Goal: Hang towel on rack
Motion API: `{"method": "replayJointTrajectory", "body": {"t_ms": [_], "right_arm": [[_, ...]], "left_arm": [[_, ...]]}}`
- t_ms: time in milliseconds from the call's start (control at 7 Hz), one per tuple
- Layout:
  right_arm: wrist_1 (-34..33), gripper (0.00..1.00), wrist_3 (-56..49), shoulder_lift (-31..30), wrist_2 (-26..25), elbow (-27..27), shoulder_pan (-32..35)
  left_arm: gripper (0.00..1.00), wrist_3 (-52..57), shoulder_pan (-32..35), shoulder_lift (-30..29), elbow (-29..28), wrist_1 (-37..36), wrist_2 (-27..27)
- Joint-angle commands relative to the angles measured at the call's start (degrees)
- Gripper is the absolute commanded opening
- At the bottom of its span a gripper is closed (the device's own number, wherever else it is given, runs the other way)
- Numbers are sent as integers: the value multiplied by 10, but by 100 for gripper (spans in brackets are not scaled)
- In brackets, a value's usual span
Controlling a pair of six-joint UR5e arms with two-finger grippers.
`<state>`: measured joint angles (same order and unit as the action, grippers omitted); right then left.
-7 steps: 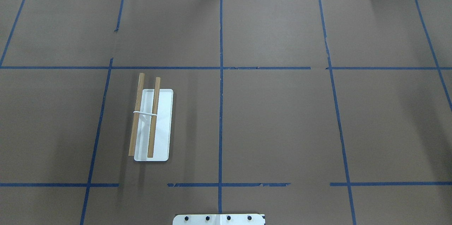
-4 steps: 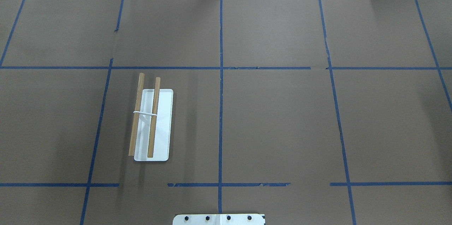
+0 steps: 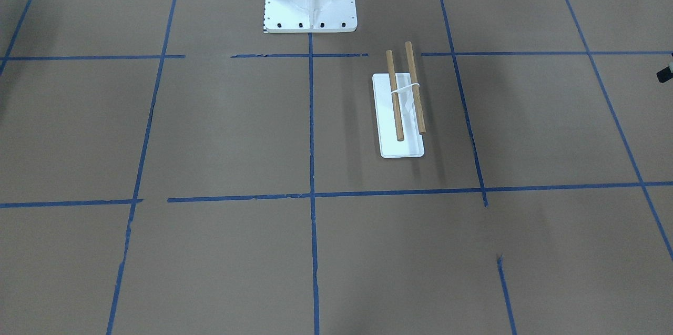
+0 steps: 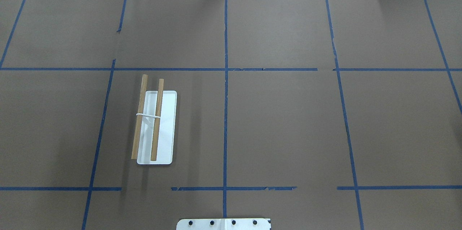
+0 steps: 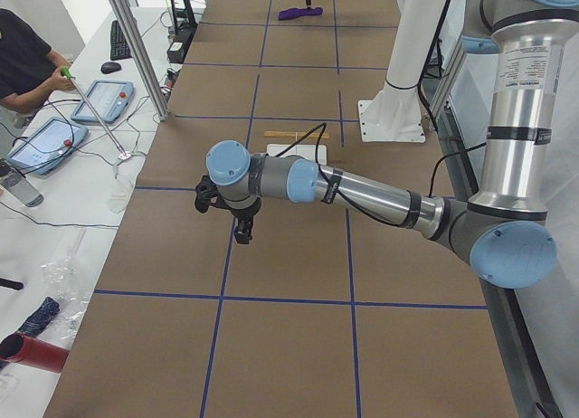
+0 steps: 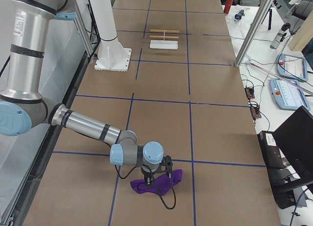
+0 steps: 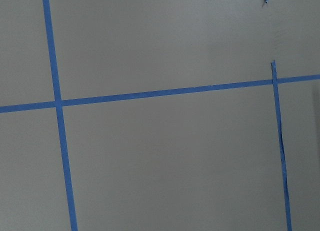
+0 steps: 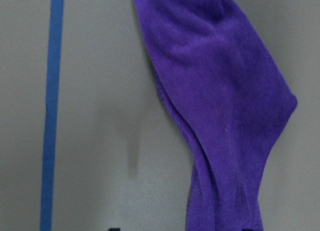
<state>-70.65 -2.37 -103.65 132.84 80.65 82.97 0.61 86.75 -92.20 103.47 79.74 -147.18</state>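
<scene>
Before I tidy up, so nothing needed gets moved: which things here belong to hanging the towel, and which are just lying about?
For the job: purple towel, wooden-dowel rack.
Lying about: red bottle, teach pendants, keyboard, monitor.

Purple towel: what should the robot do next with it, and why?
Probably the right gripper should lower, pinch the towel and lift it. The towel lies bunched on the table just beneath that gripper, and the rack far away has nothing hanging on it.

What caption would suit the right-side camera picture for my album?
Right gripper at a purple towel, the rack far down the table.
</scene>
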Motion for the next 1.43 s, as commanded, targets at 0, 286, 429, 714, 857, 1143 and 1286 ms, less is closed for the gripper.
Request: {"method": "replayJointTrajectory", "body": {"t_ms": [0, 286, 429, 714, 857, 1143, 1286], "right_arm": [[0, 75, -2, -17, -5, -8, -1], [0, 63, -3, -16, -3, -32, -2], [-1, 37, -1, -16, -5, -34, -3], [0, 0, -8, -16, -4, -34, -2], [2, 0, -29, -16, -3, -32, -2], [-16, 0, -18, -17, 3, 23, 0], [-65, 0, -18, -17, 3, 81, 4]], "left_arm": [[100, 0, 0, 0, 1, 1, 0], [100, 0, 0, -1, 1, 1, -1], [100, 0, 0, -1, 2, 1, -1], [100, 0, 0, -1, 4, 1, -1], [100, 0, 0, -2, 5, 1, -1], [100, -1, 0, -2, 12, 1, -1], [100, -2, 0, -3, 18, 1, -1]]}}
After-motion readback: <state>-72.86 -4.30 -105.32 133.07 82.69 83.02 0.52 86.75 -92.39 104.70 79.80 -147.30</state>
